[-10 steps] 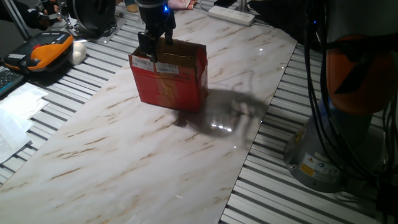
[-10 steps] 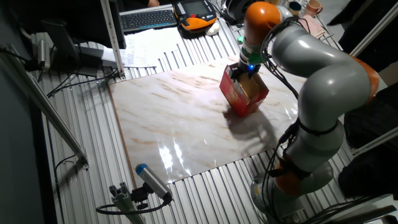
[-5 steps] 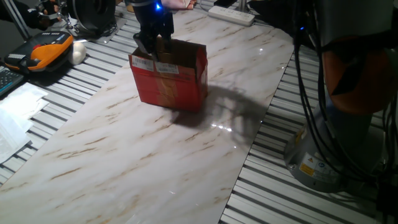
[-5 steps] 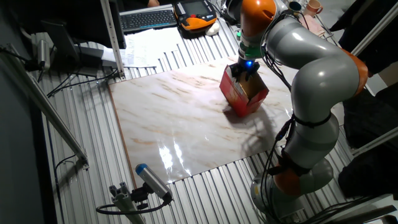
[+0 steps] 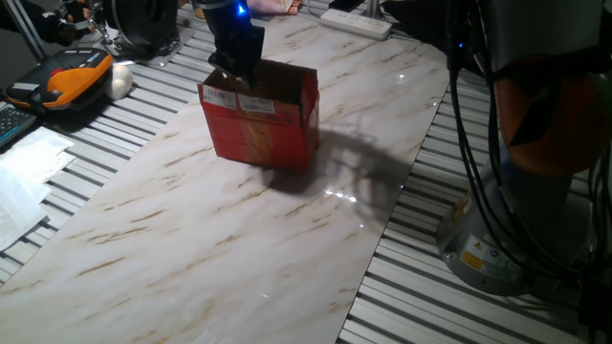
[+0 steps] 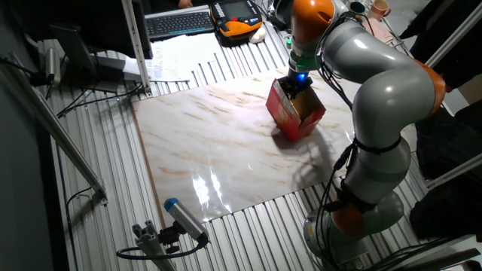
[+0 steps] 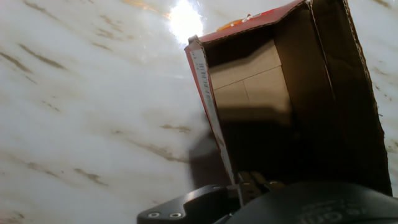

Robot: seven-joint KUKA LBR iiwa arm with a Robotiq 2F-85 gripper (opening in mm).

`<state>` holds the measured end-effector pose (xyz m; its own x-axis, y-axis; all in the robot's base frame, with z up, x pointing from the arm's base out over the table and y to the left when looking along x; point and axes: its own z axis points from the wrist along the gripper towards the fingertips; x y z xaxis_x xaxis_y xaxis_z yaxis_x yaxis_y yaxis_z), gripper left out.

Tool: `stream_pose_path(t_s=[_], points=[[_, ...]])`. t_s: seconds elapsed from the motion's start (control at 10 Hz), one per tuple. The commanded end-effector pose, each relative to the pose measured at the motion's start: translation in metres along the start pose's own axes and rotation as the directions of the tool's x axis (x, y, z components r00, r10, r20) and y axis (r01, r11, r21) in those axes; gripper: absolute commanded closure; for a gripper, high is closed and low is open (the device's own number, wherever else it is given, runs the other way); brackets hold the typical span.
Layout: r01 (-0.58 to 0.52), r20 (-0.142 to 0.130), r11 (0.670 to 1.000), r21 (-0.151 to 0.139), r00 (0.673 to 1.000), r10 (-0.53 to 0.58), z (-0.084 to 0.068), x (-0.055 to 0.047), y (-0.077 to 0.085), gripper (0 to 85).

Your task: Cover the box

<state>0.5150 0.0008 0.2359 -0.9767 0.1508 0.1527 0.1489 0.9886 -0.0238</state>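
The red box (image 5: 260,122) stands upright on the marble board (image 5: 220,239), its top open, with white labels near the top edge. It also shows in the other fixed view (image 6: 294,113). My gripper (image 5: 235,73) is at the box's far left top corner, also in the other fixed view (image 6: 294,84). In the hand view the box's brown inside (image 7: 273,93) is open. Its labelled wall edge (image 7: 211,112) runs down between my fingertips (image 7: 250,182), which look closed on it.
An orange and black device (image 5: 65,76) and a white object (image 5: 120,82) lie at the left, papers (image 5: 24,167) below them. A white power strip (image 5: 356,21) lies at the far end. The arm's base (image 5: 497,239) stands at the right. A keyboard (image 6: 177,22) sits behind.
The gripper has turned a little at the box's far left corner and its fingers have drawn together on the wall edge. The box has not moved.
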Motion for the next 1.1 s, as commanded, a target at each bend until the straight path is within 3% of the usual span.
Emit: stream_pose_path(t_s=[0.0, 1.0], points=[[0.002, 0.000, 1.000, 0.000, 1.000, -0.002, 0.0000, 0.0000, 0.0000, 85.0], [-0.012, 0.003, 1.000, -0.002, 1.000, 0.012, -0.0001, 0.0001, -0.0001, 85.0]])
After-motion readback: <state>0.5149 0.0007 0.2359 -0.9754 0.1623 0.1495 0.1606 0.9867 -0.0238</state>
